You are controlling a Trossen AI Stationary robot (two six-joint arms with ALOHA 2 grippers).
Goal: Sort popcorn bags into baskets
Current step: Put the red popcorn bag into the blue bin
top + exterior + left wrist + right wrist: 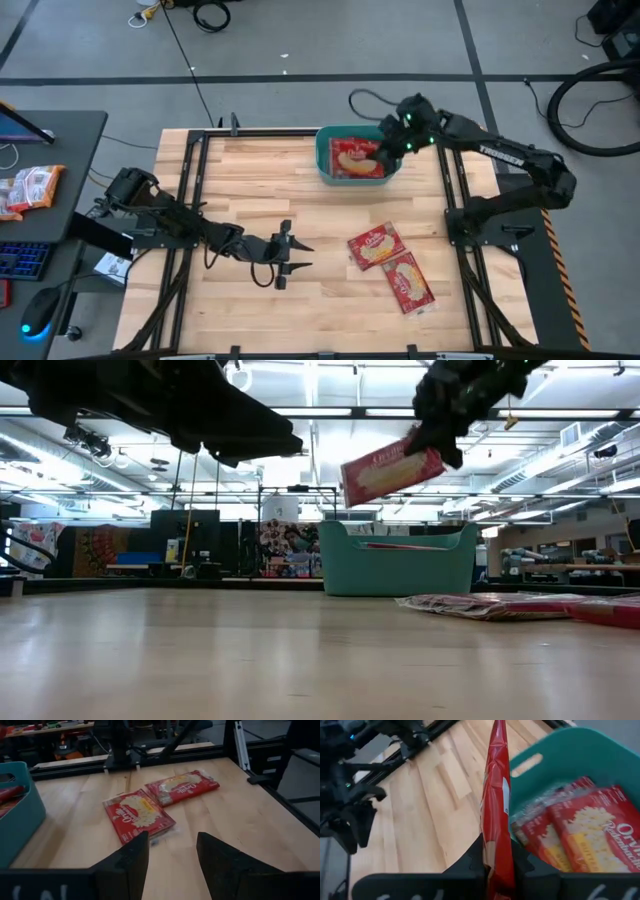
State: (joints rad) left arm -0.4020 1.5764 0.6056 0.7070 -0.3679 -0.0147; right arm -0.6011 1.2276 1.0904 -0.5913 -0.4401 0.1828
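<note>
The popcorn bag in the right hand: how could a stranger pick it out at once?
Find the teal basket at the table's far edge. Just above it, the right hand grips one red popcorn bag. It alone hangs in the air; two others lie flat on the table.

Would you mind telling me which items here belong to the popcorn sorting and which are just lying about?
Job:
- teal bin, packets inside
- popcorn bag held above it by right gripper
- two popcorn bags on the table
- left gripper, open, empty

Lying about:
- orange-red packet
- keyboard
- mouse
</note>
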